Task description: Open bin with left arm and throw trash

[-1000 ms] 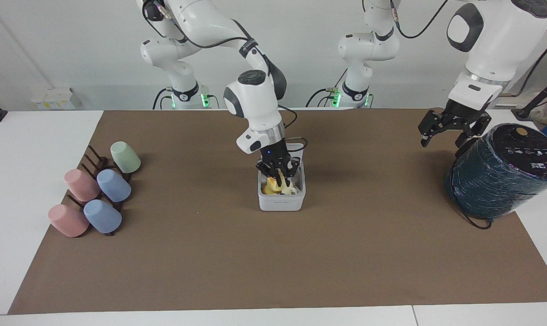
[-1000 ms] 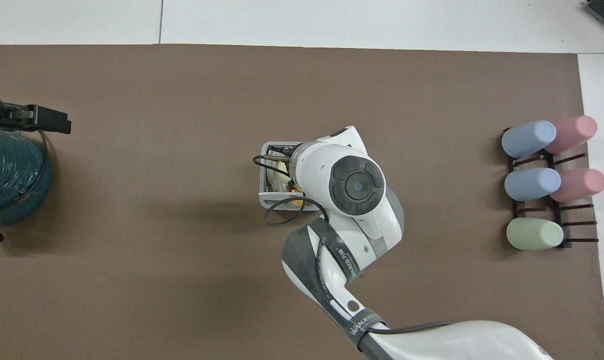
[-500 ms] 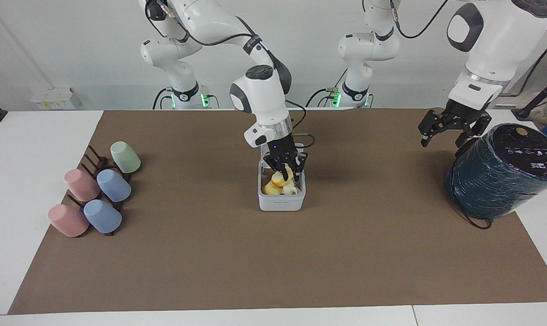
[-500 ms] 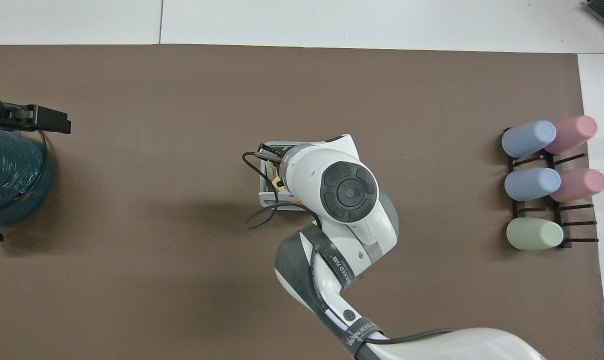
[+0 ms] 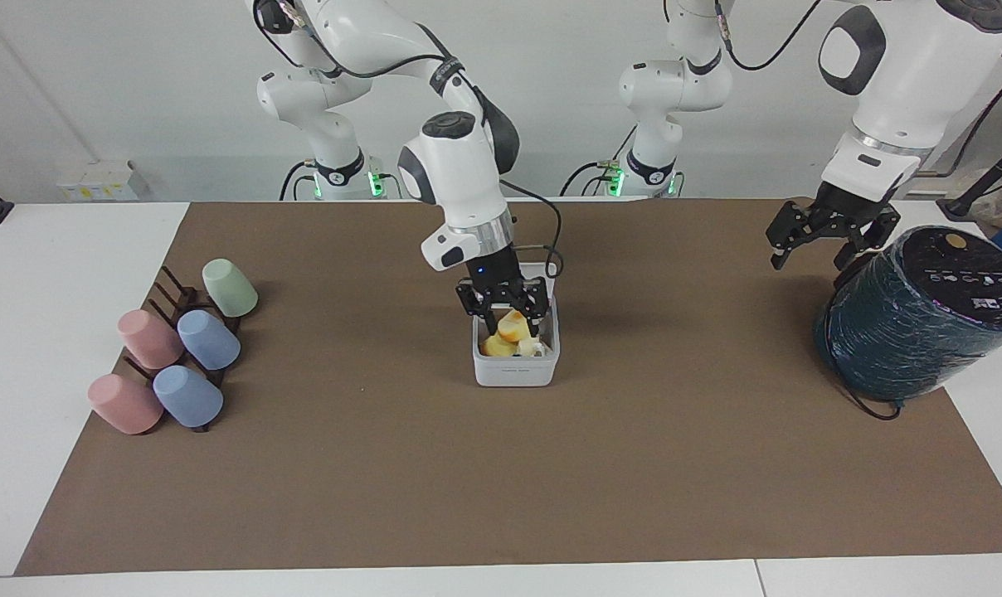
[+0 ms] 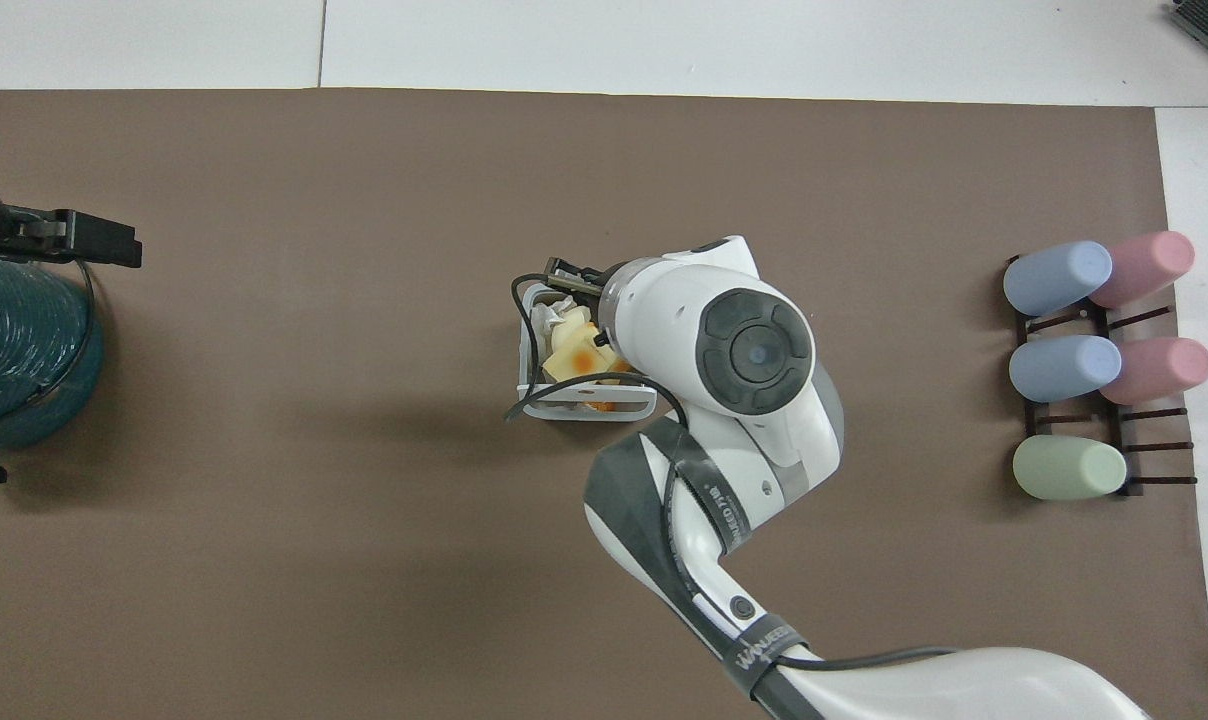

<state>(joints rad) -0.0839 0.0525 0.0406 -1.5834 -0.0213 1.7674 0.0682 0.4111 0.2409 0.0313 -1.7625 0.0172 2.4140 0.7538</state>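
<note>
Jaws spread on the right gripper (image 5: 503,303), and nothing is pinched between them. It hangs just over the open bin (image 5: 515,371) at the centre of the frame. The trash (image 5: 511,332) lies below and to one side of those fingertips, inside the walls: a yellow-orange wedge on top, paler bits beside it. From overhead we see the pieces (image 6: 573,349) piled along the bin's long side, the one running away from the robots.

So what matters here is plain. With the load in the bin and not in the jaws, we judge the drop done, and a straight lift should clear the rim.

The left gripper (image 5: 829,237) waits at the upper right of the facing view, jaws spread too. It sits beside the teal cylinder (image 5: 916,319), well apart from the bin.
</note>
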